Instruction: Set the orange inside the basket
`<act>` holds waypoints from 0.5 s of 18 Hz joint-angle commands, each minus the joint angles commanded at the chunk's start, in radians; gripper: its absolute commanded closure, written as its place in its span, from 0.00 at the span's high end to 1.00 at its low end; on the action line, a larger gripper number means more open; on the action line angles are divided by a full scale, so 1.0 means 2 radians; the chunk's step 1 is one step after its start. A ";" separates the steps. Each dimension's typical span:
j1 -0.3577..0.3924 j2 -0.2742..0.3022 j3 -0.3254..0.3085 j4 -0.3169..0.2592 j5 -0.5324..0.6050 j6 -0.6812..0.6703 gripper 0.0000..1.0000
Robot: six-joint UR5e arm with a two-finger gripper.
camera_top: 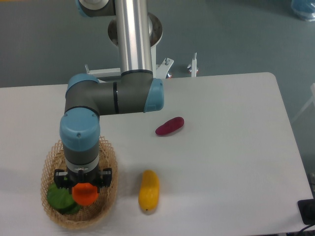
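Note:
The small round orange (85,194) is held between the fingers of my gripper (83,184), which is shut on it. The gripper hangs straight down over the tan wicker basket (109,158) at the front left of the table, with the orange over the basket's middle. I cannot tell whether the orange touches the basket floor. The arm's wrist hides much of the basket's inside.
A green leafy vegetable (58,199) lies in the basket, left of the orange. An elongated yellow-orange fruit (148,190) lies on the table right of the basket. A dark red oblong vegetable (170,126) lies further back, mid-table.

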 joint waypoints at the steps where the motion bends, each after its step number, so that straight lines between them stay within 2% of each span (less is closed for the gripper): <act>1: 0.001 0.002 0.003 0.000 0.002 0.000 1.00; 2: 0.001 0.005 0.005 0.000 0.004 0.000 1.00; 5: 0.008 0.034 0.004 -0.002 0.058 0.006 1.00; 9: 0.036 0.054 0.008 -0.004 0.113 0.025 1.00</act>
